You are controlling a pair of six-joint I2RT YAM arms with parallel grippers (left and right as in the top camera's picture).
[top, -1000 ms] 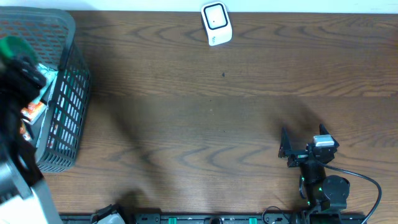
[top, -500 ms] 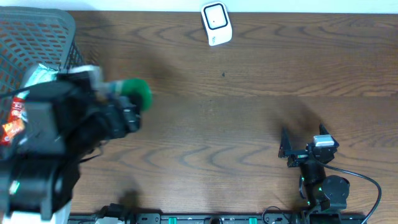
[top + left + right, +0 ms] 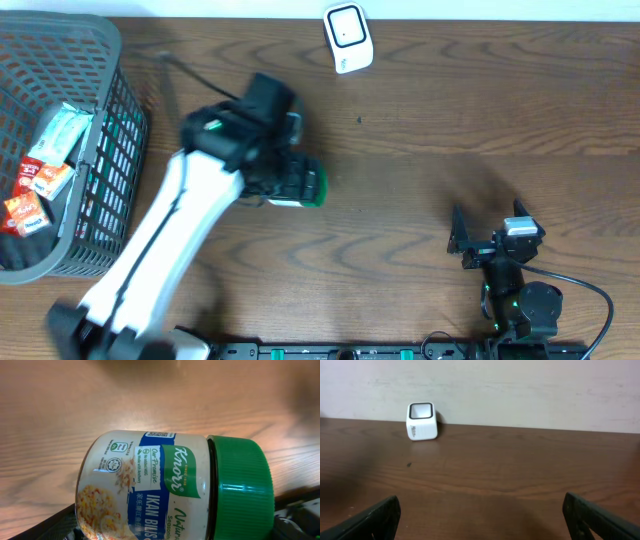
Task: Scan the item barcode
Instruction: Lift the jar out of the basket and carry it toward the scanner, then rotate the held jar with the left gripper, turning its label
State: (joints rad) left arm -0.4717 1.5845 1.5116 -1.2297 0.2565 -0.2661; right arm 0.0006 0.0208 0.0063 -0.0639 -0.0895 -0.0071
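Plainly the scan is not yet done, though the pick-up is. Nearest the front edge, the right gripper sits low over the table with its jaws spread fully and nothing between them; it points toward the back wall and seems to have no part in this step. Further in, the left arm stretches diagonally from the front-left corner to mid-table, its wrist turned so that the left gripper carries the jar on its side. The jaws stand wide, closed round the jar's body. The green lid points right. The wrist camera shows the printed label facing it, with a small code patch near the top edge; whether that is the barcode cannot be told. To the left stands the basket, a few packets in it. At the far edge, well apart from the jar, is the white scanner — the jar has yet to be brought to its window and turned code-first.
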